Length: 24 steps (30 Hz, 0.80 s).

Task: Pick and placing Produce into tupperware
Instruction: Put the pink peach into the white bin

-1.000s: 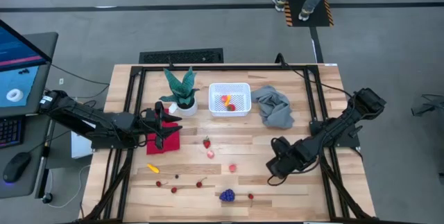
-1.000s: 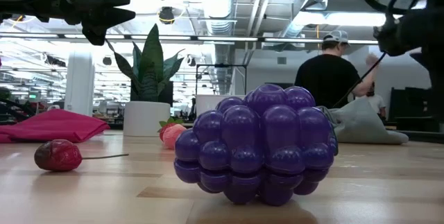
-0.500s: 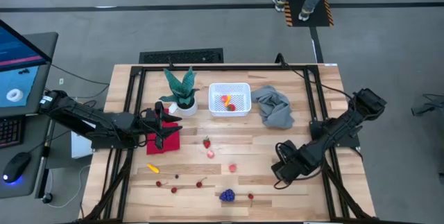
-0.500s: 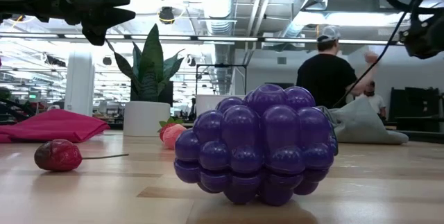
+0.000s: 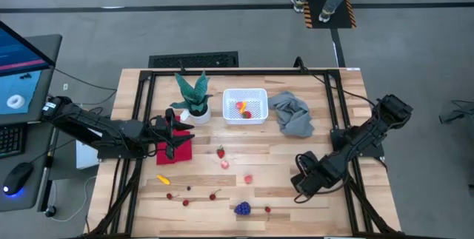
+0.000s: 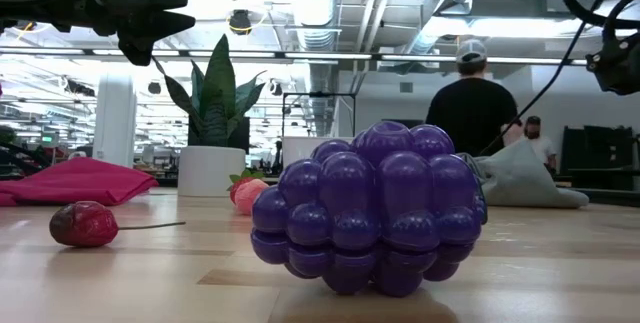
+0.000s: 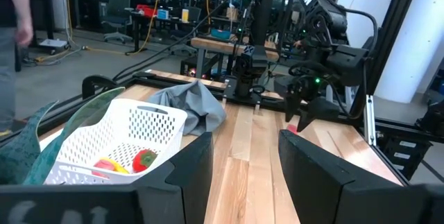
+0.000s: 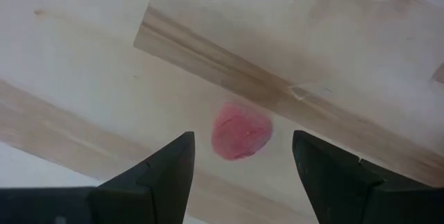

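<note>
The white bin point(image 5: 257, 93) stands at the table's far middle with a red and a yellow piece inside; it also shows in the left wrist view point(image 7: 149, 123). Loose produce lies on the near half of the table: a strawberry point(image 5: 220, 152), pink balls point(image 5: 248, 180), a yellow piece point(image 5: 163, 180), cherries point(image 5: 213, 195) and the purple grape bunch point(image 5: 242, 209). My right gripper point(image 5: 300, 185) is open and points down over a pink piece point(image 8: 241, 131), which lies on the table between its fingers, untouched. My left gripper point(image 5: 172, 137) is open and empty above the red cloth point(image 5: 178, 152).
A potted plant point(image 5: 194, 98) stands left of the bin and a grey cloth point(image 5: 290, 115) lies right of it. The black frame rails point(image 5: 141, 120) run along the table's edges. A person point(image 6: 470, 108) stands in the room beyond the table.
My right gripper has gone a little toward the table's near edge and right edge. My left arm has kept still.
</note>
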Tool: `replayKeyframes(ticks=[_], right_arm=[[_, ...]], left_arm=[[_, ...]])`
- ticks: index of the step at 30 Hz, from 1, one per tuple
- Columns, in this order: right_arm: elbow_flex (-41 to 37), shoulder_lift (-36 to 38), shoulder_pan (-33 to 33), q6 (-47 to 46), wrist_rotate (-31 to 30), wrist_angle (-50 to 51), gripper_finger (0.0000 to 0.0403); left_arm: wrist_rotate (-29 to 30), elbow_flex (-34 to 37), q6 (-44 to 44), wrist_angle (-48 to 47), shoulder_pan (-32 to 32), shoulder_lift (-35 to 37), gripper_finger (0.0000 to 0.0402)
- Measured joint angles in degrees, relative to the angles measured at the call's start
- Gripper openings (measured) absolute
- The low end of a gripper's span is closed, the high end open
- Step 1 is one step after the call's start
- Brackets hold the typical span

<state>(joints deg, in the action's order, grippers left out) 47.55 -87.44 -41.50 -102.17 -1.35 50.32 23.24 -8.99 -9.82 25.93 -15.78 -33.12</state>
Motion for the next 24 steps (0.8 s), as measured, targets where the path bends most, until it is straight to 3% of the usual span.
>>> replayKeyframes(ticks=[14,24], right_arm=[[0.0,-0.2,0.0,0.1,-0.1,-0.3,0.0228],[0.2,-6.6,0.8,3.4,2.8,-2.6,0.0224]], left_arm=[[0.0,0.0,-0.1,0.0,0.0,0.0,0.0155],[0.0,0.0,-0.1,0.1,0.0,0.0,0.0155]])
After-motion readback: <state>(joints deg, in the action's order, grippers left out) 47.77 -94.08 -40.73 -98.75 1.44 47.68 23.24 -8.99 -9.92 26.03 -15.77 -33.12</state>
